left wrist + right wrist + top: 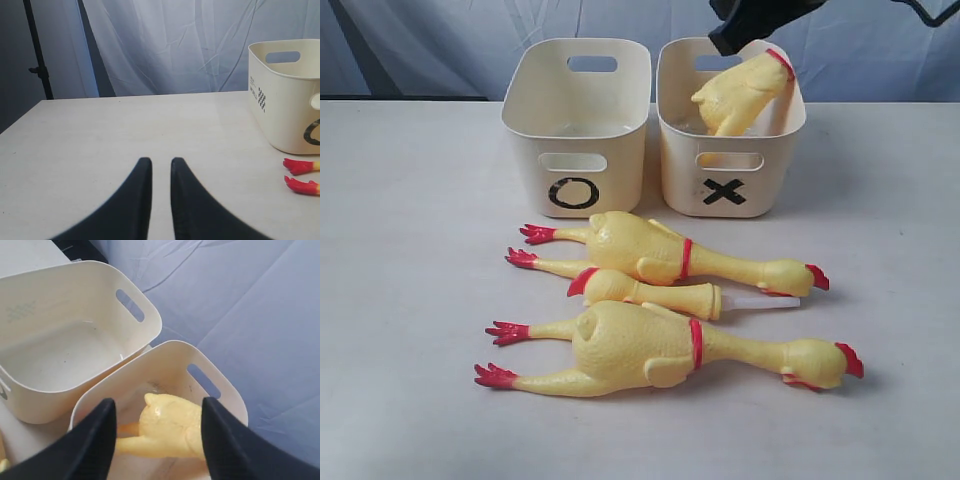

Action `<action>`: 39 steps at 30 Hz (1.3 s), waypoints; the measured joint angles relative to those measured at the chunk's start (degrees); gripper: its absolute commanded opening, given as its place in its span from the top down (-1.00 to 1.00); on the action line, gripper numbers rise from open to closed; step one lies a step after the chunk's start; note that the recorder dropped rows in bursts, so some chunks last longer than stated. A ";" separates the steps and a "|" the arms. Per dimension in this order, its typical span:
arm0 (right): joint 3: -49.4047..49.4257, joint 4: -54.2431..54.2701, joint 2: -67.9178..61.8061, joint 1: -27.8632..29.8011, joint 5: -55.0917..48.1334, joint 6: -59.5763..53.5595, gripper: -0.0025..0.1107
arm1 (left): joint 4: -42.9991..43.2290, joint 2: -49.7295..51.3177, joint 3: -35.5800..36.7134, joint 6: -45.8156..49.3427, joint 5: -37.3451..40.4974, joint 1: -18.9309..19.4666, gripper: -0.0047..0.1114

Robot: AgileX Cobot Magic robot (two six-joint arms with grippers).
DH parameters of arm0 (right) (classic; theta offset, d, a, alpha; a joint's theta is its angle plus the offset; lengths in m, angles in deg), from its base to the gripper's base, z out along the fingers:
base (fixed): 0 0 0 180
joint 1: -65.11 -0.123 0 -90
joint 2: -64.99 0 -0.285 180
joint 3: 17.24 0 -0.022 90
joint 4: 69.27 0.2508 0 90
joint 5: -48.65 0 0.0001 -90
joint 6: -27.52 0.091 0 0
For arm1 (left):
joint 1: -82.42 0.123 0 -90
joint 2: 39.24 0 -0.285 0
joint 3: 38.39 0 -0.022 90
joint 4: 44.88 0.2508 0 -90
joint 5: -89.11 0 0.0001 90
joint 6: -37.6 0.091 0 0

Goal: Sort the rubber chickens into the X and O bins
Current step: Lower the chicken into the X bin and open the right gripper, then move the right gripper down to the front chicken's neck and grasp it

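Right hand (158,401) spread; chicken (170,432) below, seemingly ungripped.

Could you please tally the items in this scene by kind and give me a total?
Large rubber chickens: 3
Small rubber chicken: 1
Bins (O bin, X bin): 2
Total: 6

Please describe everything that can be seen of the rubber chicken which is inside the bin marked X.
The yellow, plucked-looking rubber chicken has bumpy, glossy skin and a red neck ring. It sits tilted in the cream plastic tub marked X, body above the rim, head hidden. The right gripper stands over it, black fingers on either side; whether they touch it is unclear.
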 measured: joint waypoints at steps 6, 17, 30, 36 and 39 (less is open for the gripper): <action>0.00 0.00 0.79 0.00 -4.70 4.37 0.79 | 0.00 0.00 0.00 0.00 0.00 0.00 0.67; 0.27 3.86 1.41 -0.14 -28.04 3.43 0.96 | 0.00 0.00 0.00 0.00 0.00 0.00 0.67; 14.33 -2.32 0.80 -3.13 -36.47 -7.11 0.17 | 0.00 0.00 0.00 0.00 0.00 0.00 0.67; 19.98 -2.03 0.80 -3.26 -31.79 -8.68 0.06 | 0.00 0.00 0.00 0.00 0.00 0.00 0.67; 22.05 1.39 0.80 -3.26 -29.48 -13.06 0.18 | 0.00 0.00 0.00 0.00 0.00 0.00 0.67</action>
